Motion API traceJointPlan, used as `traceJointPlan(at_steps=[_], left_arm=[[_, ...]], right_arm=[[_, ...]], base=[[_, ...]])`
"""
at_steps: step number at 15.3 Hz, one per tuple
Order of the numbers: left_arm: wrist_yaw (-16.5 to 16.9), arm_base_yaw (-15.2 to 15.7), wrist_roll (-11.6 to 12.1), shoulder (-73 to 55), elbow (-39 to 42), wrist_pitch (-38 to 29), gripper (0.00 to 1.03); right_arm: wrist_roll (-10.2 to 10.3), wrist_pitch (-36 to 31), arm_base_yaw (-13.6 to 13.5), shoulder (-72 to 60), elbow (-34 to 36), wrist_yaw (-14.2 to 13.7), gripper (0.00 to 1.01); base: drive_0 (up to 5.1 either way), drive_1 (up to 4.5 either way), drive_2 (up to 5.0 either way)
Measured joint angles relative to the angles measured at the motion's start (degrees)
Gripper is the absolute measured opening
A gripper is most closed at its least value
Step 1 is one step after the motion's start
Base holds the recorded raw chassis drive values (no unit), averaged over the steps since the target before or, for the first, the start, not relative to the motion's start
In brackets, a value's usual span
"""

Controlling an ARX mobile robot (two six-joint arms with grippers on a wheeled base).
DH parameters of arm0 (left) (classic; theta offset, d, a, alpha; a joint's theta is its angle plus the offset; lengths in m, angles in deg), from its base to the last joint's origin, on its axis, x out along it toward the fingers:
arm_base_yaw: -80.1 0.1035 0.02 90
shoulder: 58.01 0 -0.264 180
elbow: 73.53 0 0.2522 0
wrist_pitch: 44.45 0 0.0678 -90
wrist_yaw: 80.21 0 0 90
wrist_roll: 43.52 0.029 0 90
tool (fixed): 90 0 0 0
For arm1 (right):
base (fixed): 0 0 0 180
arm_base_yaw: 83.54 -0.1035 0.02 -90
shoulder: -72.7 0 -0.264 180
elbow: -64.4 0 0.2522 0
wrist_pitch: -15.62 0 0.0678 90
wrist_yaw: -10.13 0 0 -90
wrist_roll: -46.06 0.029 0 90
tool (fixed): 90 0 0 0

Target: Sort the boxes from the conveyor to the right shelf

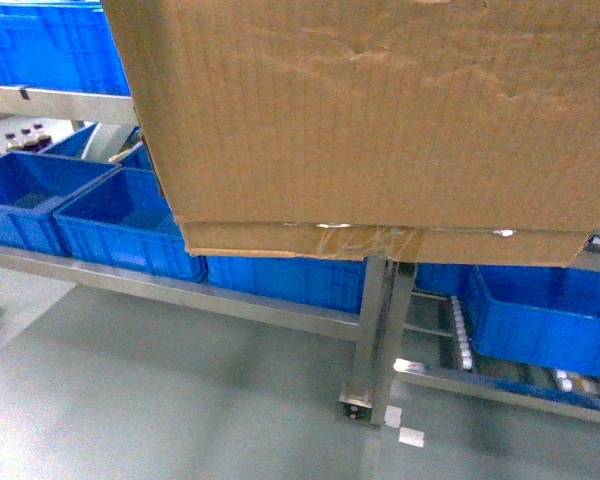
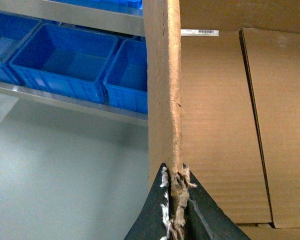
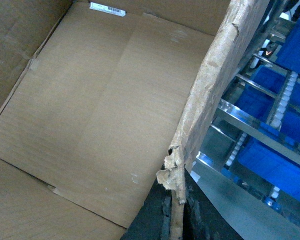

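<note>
Looks like a warehouse or sorting/logistics floor to me. You've got a stainless steel rack (image 1: 380, 330) on caster feet with roller tracks (image 3: 285, 100), rows of blue plastic crates (image 1: 130, 225) lined up on its tiers, a plain grey-green industrial floor (image 1: 180, 400), and a big brown cardboard shipping box (image 1: 370, 120) right up front. Nothing homey anywhere.

The box (image 1: 380, 110) is seen to be matt brown corrugated cardboard, its rim frayed and fibrous, clear glossy tape (image 1: 365, 238) along its bottom edge; the right shelf (image 1: 380, 330) is shiny stainless steel; the crates (image 1: 130, 225) are smooth blue plastic.
</note>
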Motion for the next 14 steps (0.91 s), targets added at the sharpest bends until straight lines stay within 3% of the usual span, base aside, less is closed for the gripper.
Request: traceJointPlan(at_steps=[12, 14], left_arm=[[0.1, 0.1, 0.0, 0.0, 0.0, 0.0, 0.02], [0.1, 0.1, 0.0, -0.1, 0.0, 0.0, 0.02]], right_arm=[[0.0, 0.0, 0.0, 0.0, 0.0, 0.0, 0.02], [0.0, 0.0, 0.0, 0.0, 0.0, 0.0, 0.02]], base=[[-1.3, -1.34, -1.3], [4.7, -3.82, -0.7]])
